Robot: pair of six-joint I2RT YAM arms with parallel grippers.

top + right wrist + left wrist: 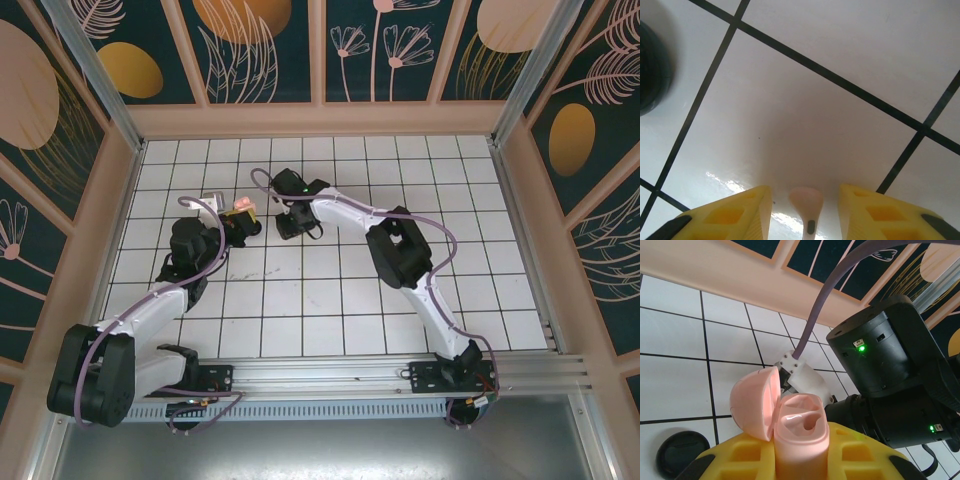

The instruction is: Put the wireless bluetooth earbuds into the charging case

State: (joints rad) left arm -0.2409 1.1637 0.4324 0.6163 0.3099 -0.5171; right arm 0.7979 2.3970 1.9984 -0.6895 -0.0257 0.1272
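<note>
**Case held open, pink bud sitting between spread fingers**

The left gripper [802,460] was clamped on the body of the pale-pink charging case [802,432], lid flipped back and wells facing up. The right gripper [805,194] had its fingers spread either side of a pale pink earbud [806,206], low over the tiled table [840,75]. A gap showed on both sides, so no pinch yet. The bud looked featherlight, hard and glossy, likely to squirt out of a grip. It was best taken gently across the stem, leaving the head free for the well.
</note>
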